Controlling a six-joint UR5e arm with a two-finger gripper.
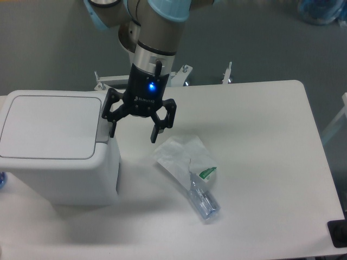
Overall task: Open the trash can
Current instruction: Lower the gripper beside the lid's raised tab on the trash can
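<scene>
We hang the claw (133, 129), fingers spread w/ nothing held, beside the trash can (57, 146). Left finger sits at the grey push-bar (103, 128), prob. to press it; lid's shut.

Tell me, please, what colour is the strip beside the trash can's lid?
Grey; the strip on the white trash can shows in the fixed camera view.

White table (260, 141) with a bin and a wrapper on it

The trash can (54, 146), lid shut, stands at the table's left edge. Right of it, apart, lies a clear plastic wrapper (187, 168) with a green label, its lower end holding what may be a small transparent object. A dark item (338, 234) sits at the lower right corner.
</scene>
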